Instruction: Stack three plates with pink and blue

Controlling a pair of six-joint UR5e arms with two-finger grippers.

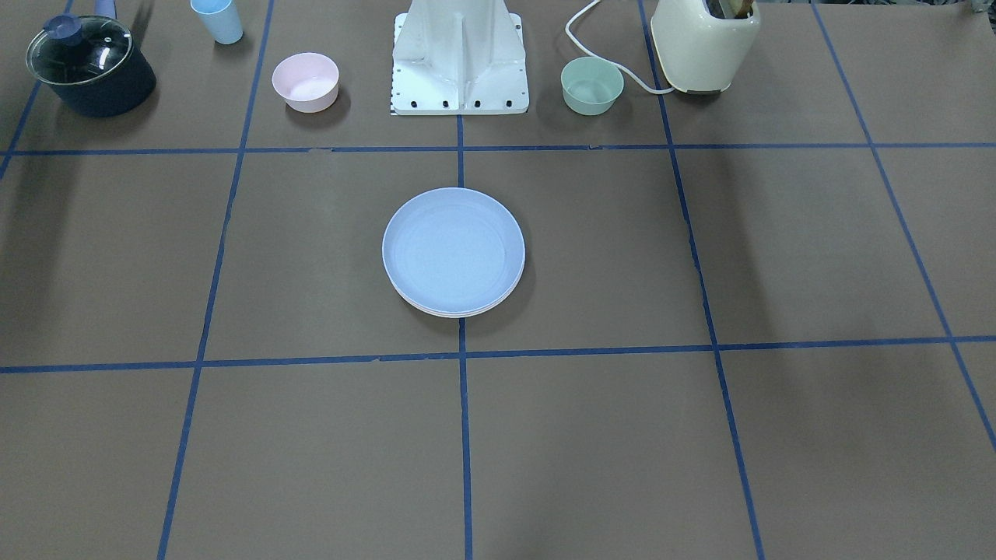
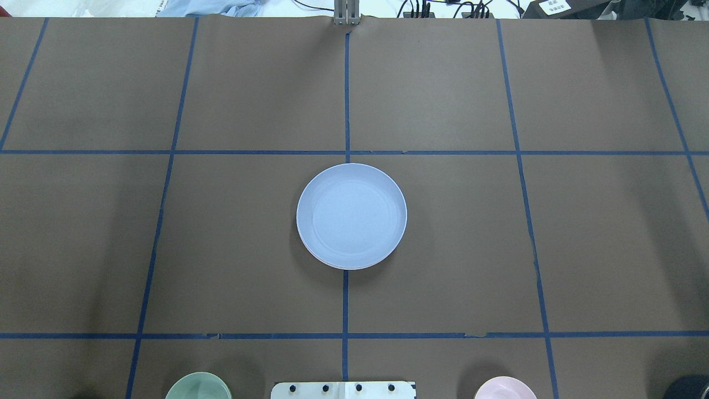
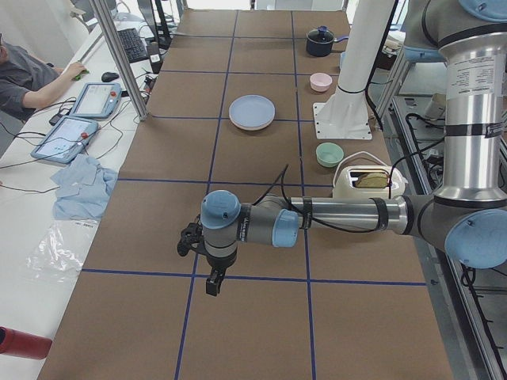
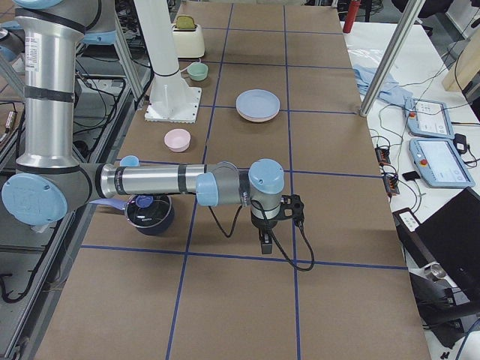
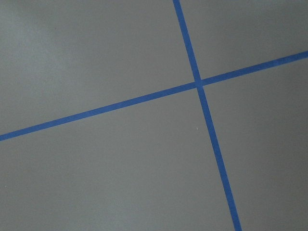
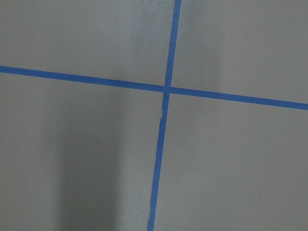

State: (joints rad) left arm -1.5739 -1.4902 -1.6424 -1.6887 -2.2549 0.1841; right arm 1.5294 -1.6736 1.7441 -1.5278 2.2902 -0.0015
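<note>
The light blue plate (image 1: 454, 249) lies on top of a stack at the table's centre, also seen in the overhead view (image 2: 351, 215). Pale rims of plates under it (image 1: 465, 313) peek out at its front edge; their colours are hard to tell. My left gripper (image 3: 214, 281) hangs over bare table far from the stack, in the exterior left view only. My right gripper (image 4: 265, 244) hangs likewise at the other end. I cannot tell whether either is open or shut. Both wrist views show only brown table and blue tape.
A small pink bowl (image 1: 305, 80) and a small green bowl (image 1: 591, 84) flank the robot base (image 1: 459, 62). A lidded dark pot (image 1: 89, 66), a blue cup (image 1: 218, 19) and a cream toaster (image 1: 704, 43) stand along the robot's side.
</note>
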